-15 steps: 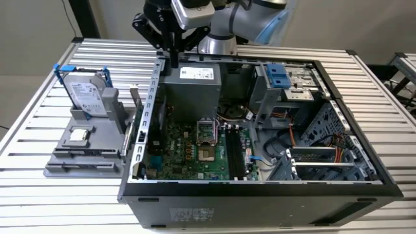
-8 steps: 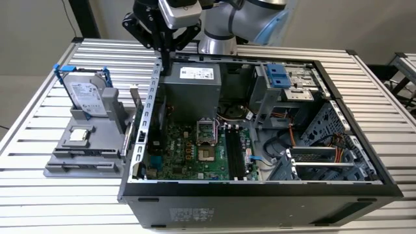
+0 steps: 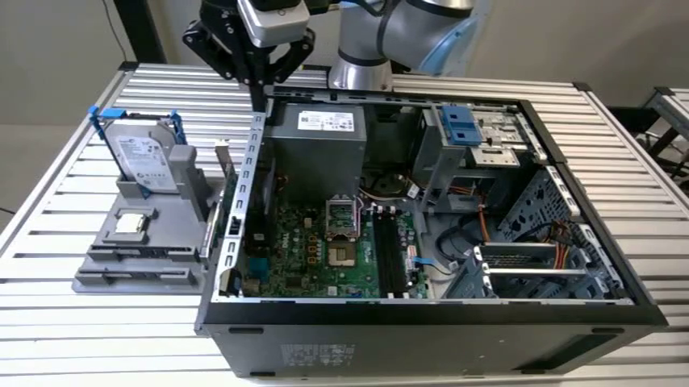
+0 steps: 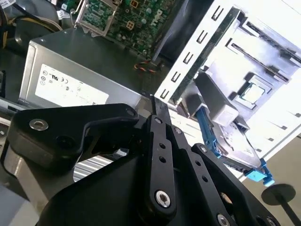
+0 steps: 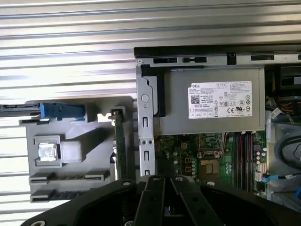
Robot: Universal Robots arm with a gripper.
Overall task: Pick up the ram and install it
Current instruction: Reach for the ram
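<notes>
Ram (image 3: 224, 181) stands on its long edge in a slot of the grey holder (image 3: 129, 266), below the claw (image 3: 258, 95) and a little to its holder side, untouched. The claw hangs above it with its jaws drawn narrow and nothing between them. Straight beneath the claw runs the perforated side wall (image 3: 250, 185) of the open computer case (image 3: 431, 314), and the ram sits just beside that wall, on its outer face. Farther out on the holder, away from the claw, are the small silver processor chip (image 3: 131, 222) and the upright hard drive (image 3: 145, 157) in its blue frame. On the claw's other side, inside the case, lie the power supply (image 3: 318, 141) and, lower down, the motherboard's memory slots (image 3: 388, 250).

The main risk appears to be the tight gap. A jaw coming down on the wall side could strike the sheet metal, or nudge the thin stick askew in its slot. A descent with the jaws this narrow would likely land on the ram's top edge. An off-centre pinch might let it tilt, which would foul seating in a slot.
</notes>
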